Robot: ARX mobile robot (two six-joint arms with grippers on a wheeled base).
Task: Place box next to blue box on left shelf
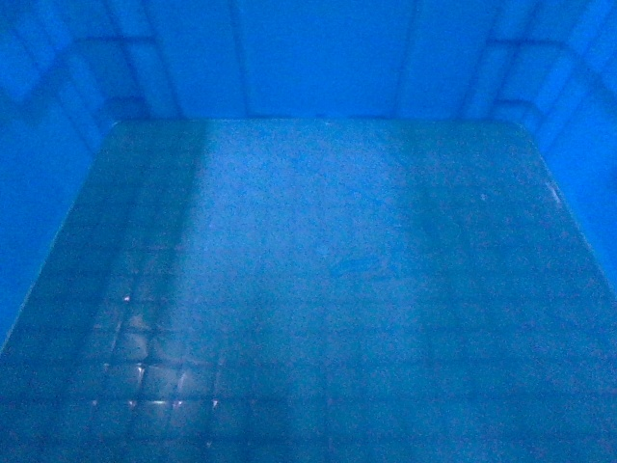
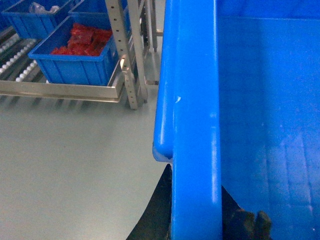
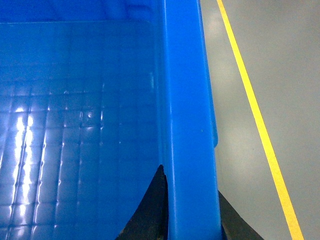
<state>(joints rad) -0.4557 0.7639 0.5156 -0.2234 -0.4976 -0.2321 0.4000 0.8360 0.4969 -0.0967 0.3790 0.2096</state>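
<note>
The box (image 1: 318, 270), a large blue crate, fills the head view with its glossy grid floor and stepped corners. My left gripper (image 2: 195, 202) is shut on its left rim (image 2: 195, 100), one black finger outside the wall and one inside. My right gripper (image 3: 192, 202) is shut on the right rim (image 3: 187, 100) in the same way. The crate hangs above the grey floor. In the left wrist view, up and to the left, a blue box (image 2: 75, 62) holding red packets sits on the left shelf (image 2: 65, 90).
A second blue box (image 2: 35, 20) stands behind the first on the roller shelf. A perforated metal post (image 2: 125, 60) rises at the shelf's corner, close to the crate's left wall. A yellow line (image 3: 250, 100) runs along the grey floor on the right.
</note>
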